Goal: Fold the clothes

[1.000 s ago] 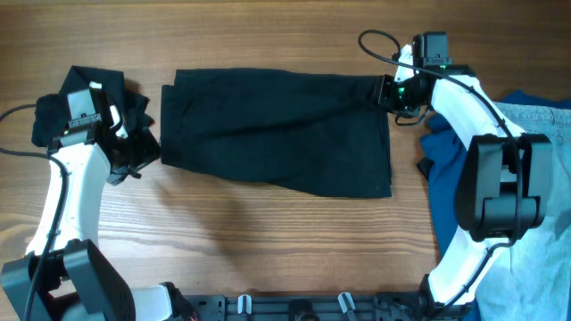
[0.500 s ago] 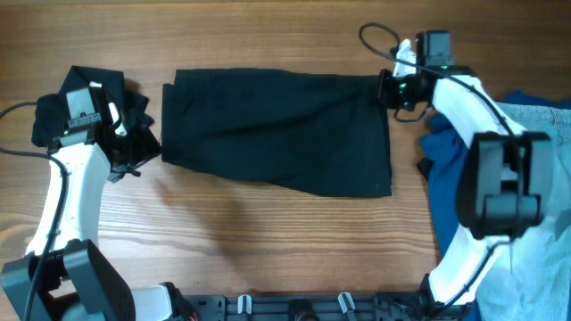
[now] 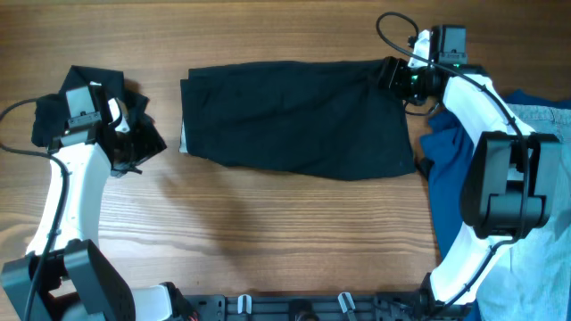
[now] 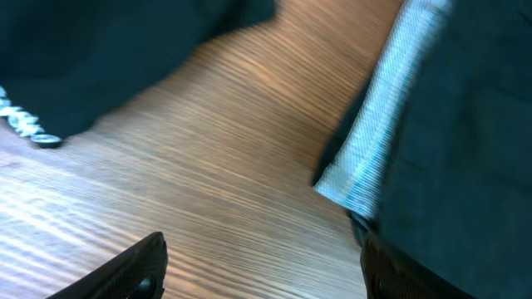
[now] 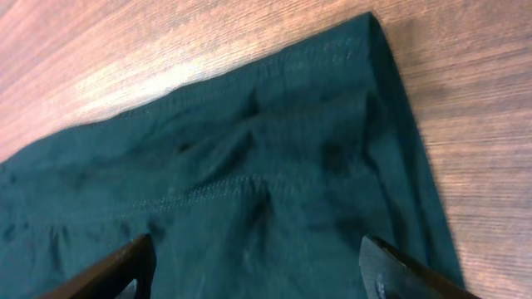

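- Overhead: large plain black fabric shorts (image 3: 299, 120) lie folded flat across the middle of the brown wooden table (image 3: 285, 232), with a pale strip showing at their left edge.
- The right gripper (image 3: 393, 76) sits at the shorts' upper right corner. The left gripper (image 3: 134, 144) hangs over bare wood, apart from the shorts' left edge. It is just beside a small crumpled black shirt (image 3: 49, 120) that is partly hidden under the left arm.
- A blue top (image 3: 443, 147) and light-blue denim jeans (image 3: 549, 118) lie heaped at the right edge, largely covered by the right arm and cut off by the frame.
- Compared with a second ago, the shorts have slid to the right and toward the far edge, along with the right gripper. This has opened a gap beside the left gripper.
- Left wrist: the fingertips (image 4: 141, 262) are spread wide with only wood between them. The shorts' pale grey-white waistband (image 4: 374, 141) runs slantwise at the right. The black shirt, with a bit of white print (image 4: 25, 124), fills the upper left and is blurred.
- Right wrist: the fingertips (image 5: 399, 266) stand wide apart over the shorts' stitched corner, with nothing pinched. They are cut off at the bottom, so it cannot be told whether they press on the cloth.
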### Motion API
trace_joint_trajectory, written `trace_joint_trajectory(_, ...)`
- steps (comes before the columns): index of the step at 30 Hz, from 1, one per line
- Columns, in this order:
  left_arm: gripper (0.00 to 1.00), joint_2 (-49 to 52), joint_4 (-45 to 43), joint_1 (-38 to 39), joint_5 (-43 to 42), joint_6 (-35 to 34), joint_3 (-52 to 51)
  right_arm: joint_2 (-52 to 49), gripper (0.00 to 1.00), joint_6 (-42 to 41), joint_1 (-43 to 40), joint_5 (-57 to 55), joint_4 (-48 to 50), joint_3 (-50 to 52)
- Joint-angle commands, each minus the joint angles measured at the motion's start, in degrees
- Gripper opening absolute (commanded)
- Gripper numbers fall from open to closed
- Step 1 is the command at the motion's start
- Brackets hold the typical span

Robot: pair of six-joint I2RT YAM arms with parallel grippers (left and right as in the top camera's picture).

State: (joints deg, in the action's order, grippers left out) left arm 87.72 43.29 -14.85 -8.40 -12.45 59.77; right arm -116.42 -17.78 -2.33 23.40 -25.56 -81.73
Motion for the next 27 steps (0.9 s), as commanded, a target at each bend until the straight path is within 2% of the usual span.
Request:
trace_joint_trajectory(1, 0.75, -0.4, 0.2, 4.6, -6.1, 6.7, 0.5, 3.5, 0.66, 3.4, -0.2, 6.6, -5.7, -0.4)
trace_joint_trajectory(3, 0.73, 0.4, 0.3, 7.3, -5.9, 9.5, 0.5, 5.2, 0.54, 6.3, 0.3, 9.2, -9.1, -0.4)
trace_joint_trajectory(4, 0.71, 1.6, 0.2, 9.0, -5.5, 9.5, 0.5, 6.5, 0.52, 8.0, 1.1, 9.7, -12.0, -0.4)
trace_joint_trajectory(8, 0.67, 6.0, -1.3, 11.6, -5.0, 9.7, 0.5, 7.7, 0.50, 11.8, 4.1, 9.7, -17.2, -0.4)
trace_joint_trajectory(9, 0.59, 7.7, -2.5, 12.0, -5.0, 10.4, 0.5, 7.6, 0.45, 11.8, 4.8, 9.1, -18.3, -0.3)
trace_joint_trajectory(10, 0.47, 9.0, -3.9, 12.1, -5.1, 10.4, 0.5, 7.4, 0.33, 11.6, 5.6, 7.8, -19.0, -0.2)
trace_joint_trajectory(14, 0.05, 12.0, -8.9, 12.1, -4.2, 10.8, 0.5, 6.6, 0.18, 7.4, 7.9, -0.4, -19.3, 1.1)
trace_joint_trajectory(17, 0.04, 12.4, -9.0, 11.8, -1.3, 10.5, 0.5, 5.6, 0.12, 5.5, 8.4, -3.4, -21.7, 2.2)
trace_joint_trajectory(20, 0.04, 12.4, -9.6, 11.8, -1.4, 10.5, 0.5, 4.9, 0.11, 2.1, 8.4, -8.0, -22.7, 3.8)
trace_joint_trajectory(21, 0.08, 12.4, -9.8, 11.9, -2.0, 10.5, 0.5, 4.9, 0.11, 1.0, 8.4, -9.7, -22.1, 4.5)
trace_joint_trajectory(22, 0.40, 12.4, -10.4, 11.9, -4.4, 10.5, 0.5, 4.9, 0.11, 0.7, 8.4, -11.1, -21.0, 5.7)
trace_joint_trajectory(23, 0.56, 12.4, -10.9, 11.9, -6.3, 10.6, 0.5, 4.7, 0.11, -0.9, 8.3, -13.3, -20.1, 7.0)
trace_joint_trajectory(24, 0.57, 12.4, -11.2, 11.9, -6.7, 10.6, 0.5, 4.5, 0.11, -2.5, 8.3, -15.1, -20.1, 7.6)
trace_joint_trajectory(25, 0.49, 12.4, -11.3, 11.9, -6.8, 10.6, 0.5, 4.0, 0.10, -5.2, 8.3, -17.6, -20.2, 8.5)
trace_joint_trajectory(27, 0.23, 12.5, -11.3, 11.9, -6.8, 10.8, 0.5, 2.6, 0.10, -11.3, 8.1, -21.8, -21.2, 10.9)
